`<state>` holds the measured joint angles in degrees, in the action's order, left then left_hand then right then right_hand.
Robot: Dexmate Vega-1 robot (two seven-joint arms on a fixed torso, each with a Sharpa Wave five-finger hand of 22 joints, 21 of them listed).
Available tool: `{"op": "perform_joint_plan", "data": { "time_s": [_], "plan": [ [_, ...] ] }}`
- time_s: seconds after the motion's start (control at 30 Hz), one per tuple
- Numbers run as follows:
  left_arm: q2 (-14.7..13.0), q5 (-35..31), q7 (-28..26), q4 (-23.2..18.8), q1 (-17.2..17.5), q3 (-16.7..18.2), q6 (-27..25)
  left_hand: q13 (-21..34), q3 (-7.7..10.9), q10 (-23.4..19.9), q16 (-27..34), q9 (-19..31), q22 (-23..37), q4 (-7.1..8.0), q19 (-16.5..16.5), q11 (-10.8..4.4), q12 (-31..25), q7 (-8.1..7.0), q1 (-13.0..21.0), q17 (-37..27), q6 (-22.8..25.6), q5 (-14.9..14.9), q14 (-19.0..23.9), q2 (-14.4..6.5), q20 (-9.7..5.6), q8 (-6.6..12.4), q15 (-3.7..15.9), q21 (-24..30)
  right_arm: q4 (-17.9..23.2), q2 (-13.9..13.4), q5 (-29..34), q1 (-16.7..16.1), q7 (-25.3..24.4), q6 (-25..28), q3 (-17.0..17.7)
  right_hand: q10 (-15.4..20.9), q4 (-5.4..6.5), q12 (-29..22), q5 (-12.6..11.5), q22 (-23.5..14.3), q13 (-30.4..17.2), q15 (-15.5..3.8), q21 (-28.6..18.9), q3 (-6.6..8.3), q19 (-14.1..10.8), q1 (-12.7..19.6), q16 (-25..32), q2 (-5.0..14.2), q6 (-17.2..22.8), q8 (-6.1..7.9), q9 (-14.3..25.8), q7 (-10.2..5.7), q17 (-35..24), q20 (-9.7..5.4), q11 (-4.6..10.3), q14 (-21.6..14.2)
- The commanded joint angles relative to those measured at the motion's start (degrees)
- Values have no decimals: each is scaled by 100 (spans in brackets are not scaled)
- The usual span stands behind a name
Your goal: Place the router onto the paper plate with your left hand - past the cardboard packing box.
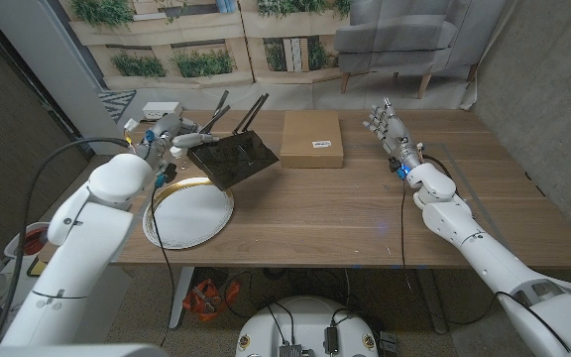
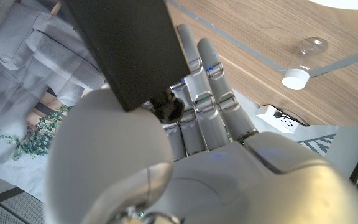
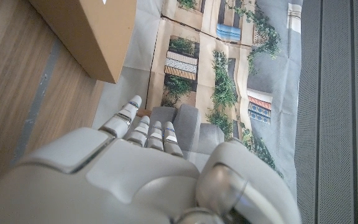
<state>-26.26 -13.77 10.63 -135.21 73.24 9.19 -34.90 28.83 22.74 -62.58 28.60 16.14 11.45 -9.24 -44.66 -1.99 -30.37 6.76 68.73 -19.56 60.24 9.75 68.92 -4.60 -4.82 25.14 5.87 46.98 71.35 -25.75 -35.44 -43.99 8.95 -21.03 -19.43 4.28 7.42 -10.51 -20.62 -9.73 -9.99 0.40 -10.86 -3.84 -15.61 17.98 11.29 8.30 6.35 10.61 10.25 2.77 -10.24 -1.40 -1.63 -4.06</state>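
Observation:
My left hand [image 1: 165, 135] grips a black router [image 1: 234, 157] by its left edge and holds it tilted above the table, its antennas pointing away from me. The router's near corner hangs over the far rim of the white paper plate [image 1: 188, 211], which lies on the table's near left. In the left wrist view the dark router body [image 2: 126, 50] sits against my fingers [image 2: 207, 102]. The cardboard packing box [image 1: 312, 138] lies just right of the router. My right hand [image 1: 388, 127] stands open at the far right, fingers pointing level, away from me, holding nothing.
A clear plastic bottle with a white cap [image 2: 302, 62] lies on the table by my left hand. A white power strip [image 1: 161, 109] sits at the far left corner. A backdrop printed with a grey armchair [image 1: 404, 40] hangs behind the table. Bare wood stretches across the middle and near right [image 1: 365, 218].

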Motion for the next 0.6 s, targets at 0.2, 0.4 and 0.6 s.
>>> {"op": "perform_joint_plan", "data": {
  "time_s": [0.2,0.4,0.6],
  "plan": [
    [115,-652,252,-644,408,198,-425,25,33,-271,-21,23,-9,10,33,-222,25,37,167,-29,50,12,636,-122,-237,-8,673,71,25,-28,-37,4,83,-18,5,75,3,-9,-46,-16,-31,4,-25,28,-57,-21,8,-21,55,20,19,15,-18,-32,1,-49],
    [252,-774,327,-704,485,309,-489,35,33,-261,-25,27,-13,13,48,-195,44,43,167,-34,41,10,640,-121,-238,-19,668,93,20,-30,-48,3,93,14,-1,71,2,-6,-46,-15,-31,5,-26,28,-61,-22,8,-22,53,19,19,22,-18,-35,-2,-50],
    [382,-815,389,-660,497,426,-468,41,33,-273,-30,31,-16,14,58,-217,58,44,168,-41,50,10,641,-119,-238,-23,669,118,20,-24,-12,22,85,40,-33,70,1,-5,-47,-15,-31,3,-25,29,-62,-24,8,-22,51,18,19,21,-18,-39,0,-53]
  ]
}}
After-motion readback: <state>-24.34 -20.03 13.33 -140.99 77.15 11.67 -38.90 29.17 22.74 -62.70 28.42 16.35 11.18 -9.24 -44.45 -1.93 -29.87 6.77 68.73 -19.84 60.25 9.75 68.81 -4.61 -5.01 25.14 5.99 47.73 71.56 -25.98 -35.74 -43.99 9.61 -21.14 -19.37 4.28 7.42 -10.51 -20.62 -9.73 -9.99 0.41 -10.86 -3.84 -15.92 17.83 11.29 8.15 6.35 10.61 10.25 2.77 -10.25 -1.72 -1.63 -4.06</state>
